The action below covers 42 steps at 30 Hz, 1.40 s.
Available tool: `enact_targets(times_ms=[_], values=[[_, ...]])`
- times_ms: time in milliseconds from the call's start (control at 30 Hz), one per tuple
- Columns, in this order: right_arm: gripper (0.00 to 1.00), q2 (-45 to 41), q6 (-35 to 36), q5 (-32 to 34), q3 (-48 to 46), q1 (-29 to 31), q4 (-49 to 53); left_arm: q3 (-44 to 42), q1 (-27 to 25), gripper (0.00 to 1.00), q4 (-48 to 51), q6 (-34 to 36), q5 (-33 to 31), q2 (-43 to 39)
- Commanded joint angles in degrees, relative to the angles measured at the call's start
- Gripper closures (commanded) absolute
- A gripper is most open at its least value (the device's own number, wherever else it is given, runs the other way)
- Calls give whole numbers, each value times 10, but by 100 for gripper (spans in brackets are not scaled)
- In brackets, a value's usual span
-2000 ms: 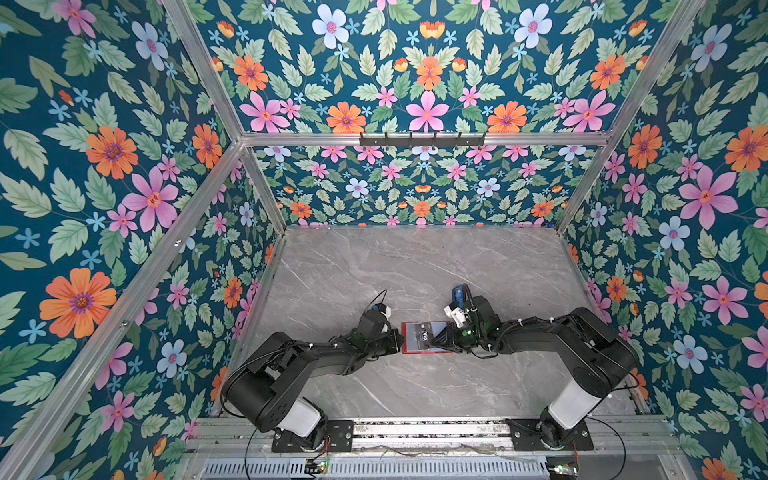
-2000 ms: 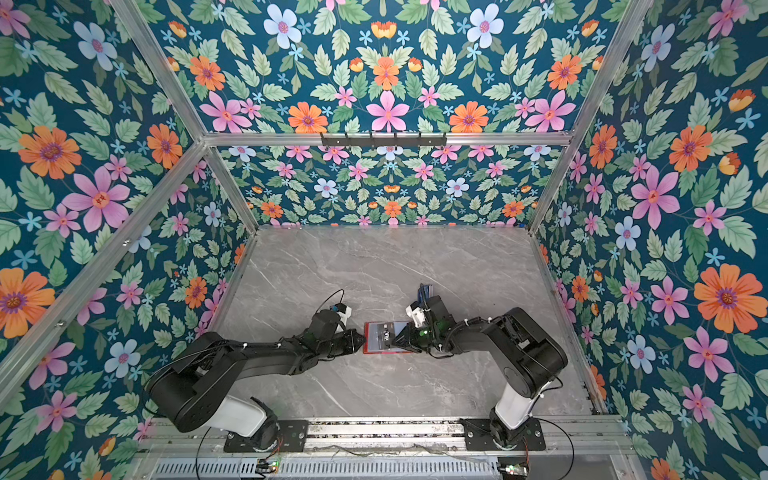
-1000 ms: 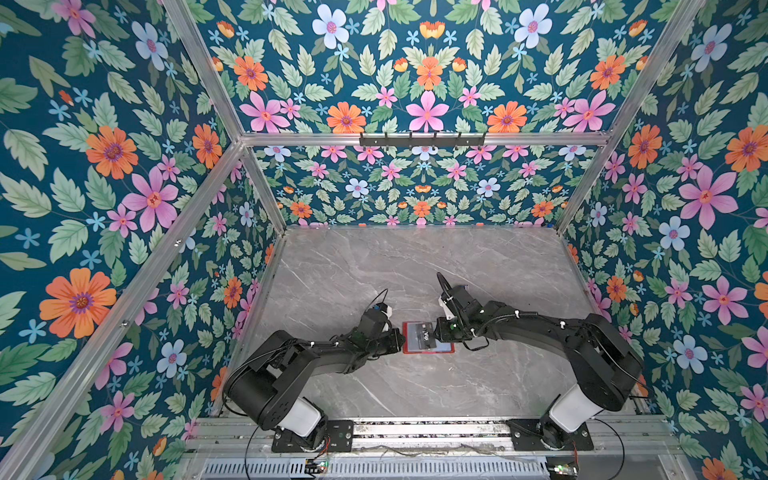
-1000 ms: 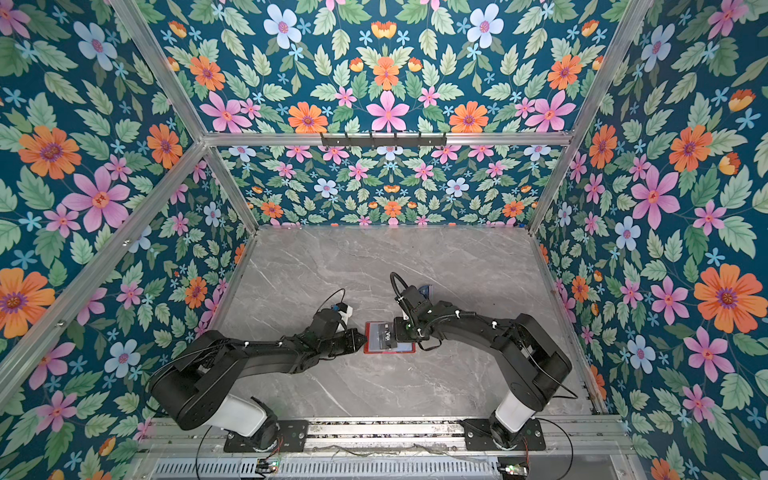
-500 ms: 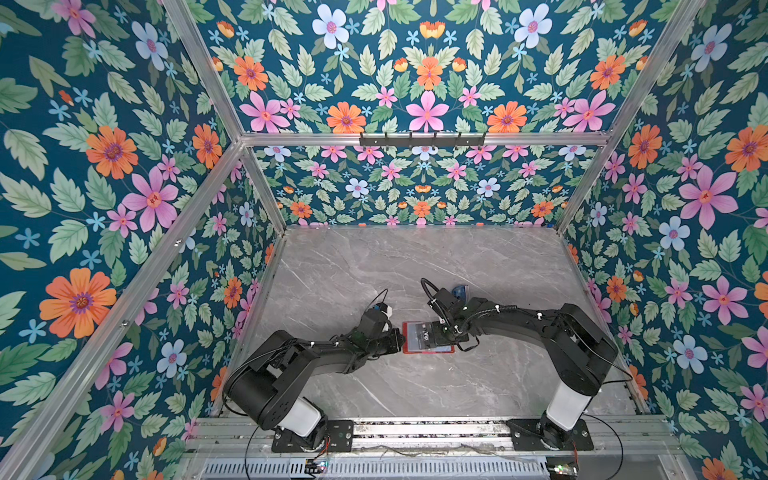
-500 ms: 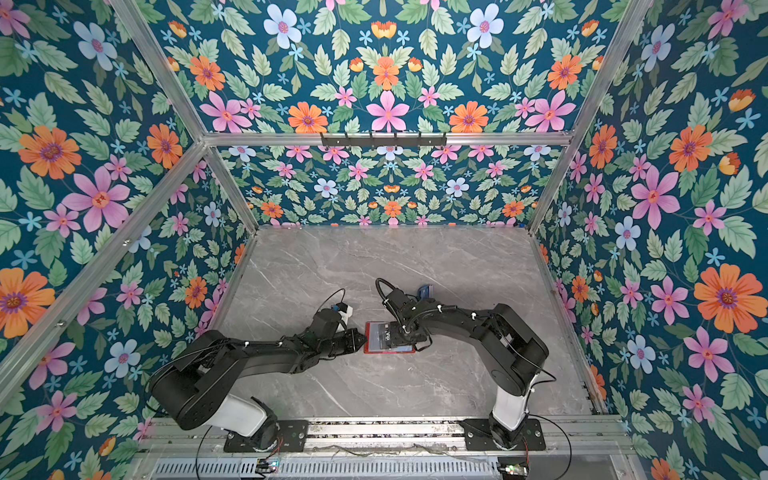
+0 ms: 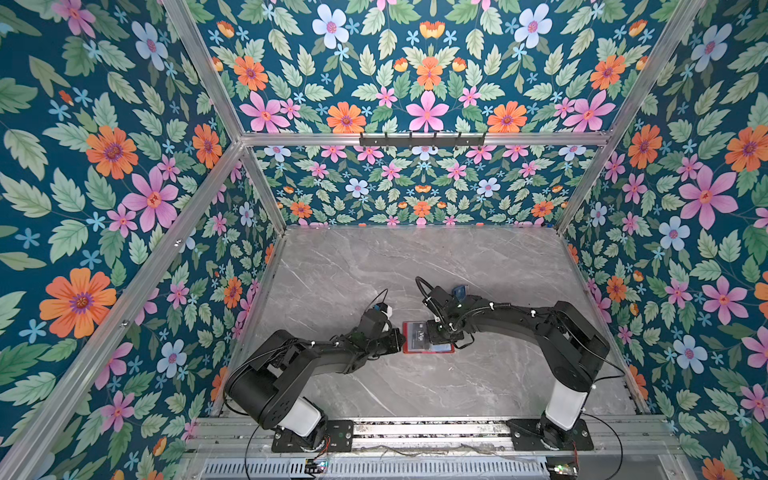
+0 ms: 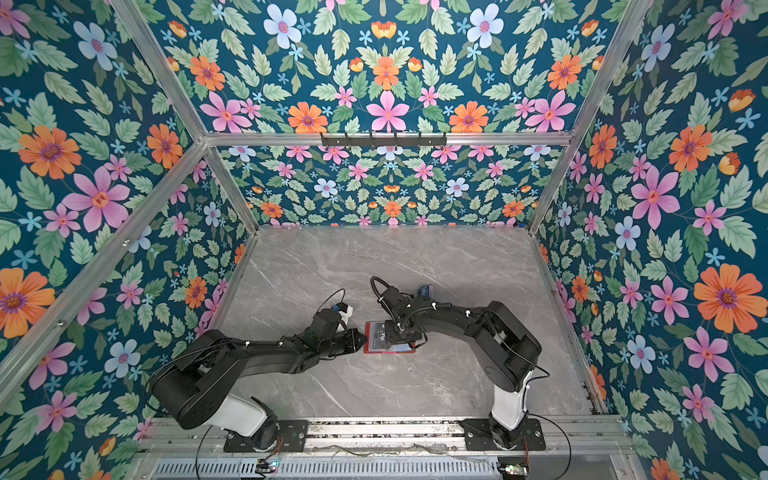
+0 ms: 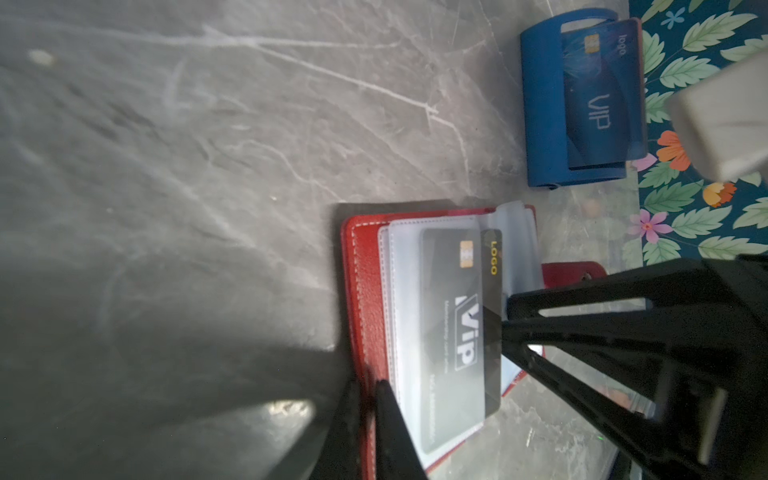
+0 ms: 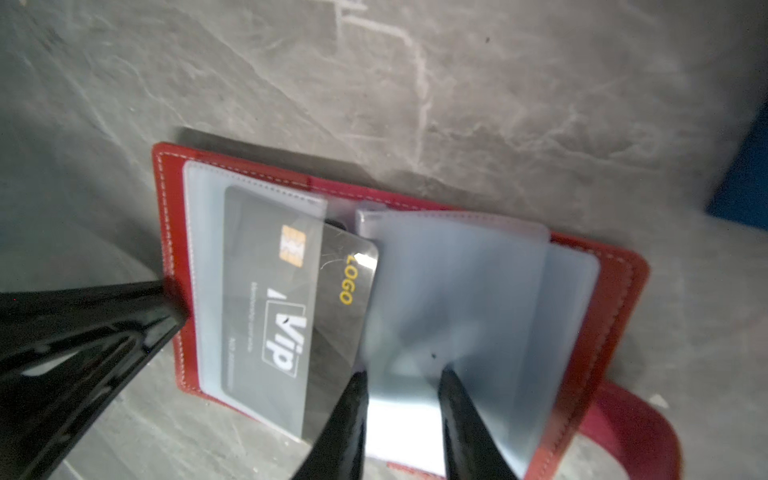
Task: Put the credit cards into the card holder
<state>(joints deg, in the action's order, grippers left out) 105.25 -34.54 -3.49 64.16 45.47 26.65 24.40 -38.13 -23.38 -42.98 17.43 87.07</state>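
The red card holder lies open on the table in both top views. A black VIP credit card sits partly inside a clear sleeve on its left half, with the logo end sticking out. My left gripper is shut on the holder's left cover edge. My right gripper hangs open over the loose clear sleeves, one finger beside the card's bare end, holding nothing. A dark blue VIP card stands in a small blue stand.
The blue stand is just behind the right wrist. The holder's snap tab strap trails off its right cover. Grey marble table stretches to the floral walls; both arm bases sit on the front rail.
My right wrist has swung leftward over the holder and its jaws have opened, leaving the black card in the sleeve. The left gripper has kept its hold on the cover.
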Motion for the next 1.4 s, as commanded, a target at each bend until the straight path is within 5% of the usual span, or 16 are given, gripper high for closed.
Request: enact_targets(times_ms=[0, 267, 533, 867, 1367], values=[[62, 17, -3, 0, -3, 2, 23, -4, -1, 88, 62, 10, -5, 5], [57, -10, -7, 48, 7, 13, 47, -4, -1, 87, 63, 10, -6, 3], [78, -28, -15, 86, 17, 16, 59, -4, -1, 87, 68, 11, -11, 0], [90, 3, -13, 89, 51, 19, 72, -1, -1, 87, 69, 15, -14, -1], [80, -25, -24, 161, 61, 31, 121, 7, 0, 87, 65, 17, -15, 19]])
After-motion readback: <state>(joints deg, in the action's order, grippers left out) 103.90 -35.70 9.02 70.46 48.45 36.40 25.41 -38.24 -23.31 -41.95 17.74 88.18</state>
